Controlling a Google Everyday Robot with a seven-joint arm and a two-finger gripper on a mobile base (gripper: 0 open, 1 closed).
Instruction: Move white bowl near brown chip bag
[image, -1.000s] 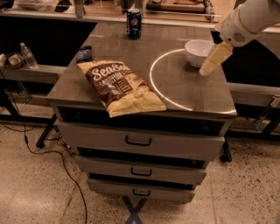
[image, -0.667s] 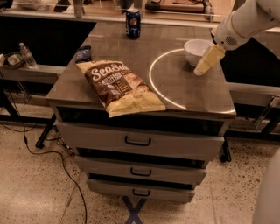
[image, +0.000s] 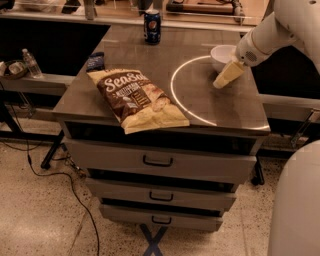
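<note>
The white bowl (image: 221, 55) sits at the back right of the steel cabinet top (image: 200, 105). The brown chip bag (image: 135, 98) lies flat at the front left, with "Sea Salt" lettering facing up. My gripper (image: 226, 76) hangs from the white arm coming in from the upper right. Its pale fingers point down-left just in front of the bowl, low over the top. The arm hides part of the bowl's right rim.
A blue soda can (image: 152, 27) stands at the back centre. A small dark blue packet (image: 95, 61) lies behind the chip bag's left end. A water bottle (image: 30, 63) rests on a shelf at the left. Drawers (image: 159, 161) fill the cabinet front.
My gripper has moved a little to the left and nearer the bowl's front. The bowl and the chip bag have not moved.
</note>
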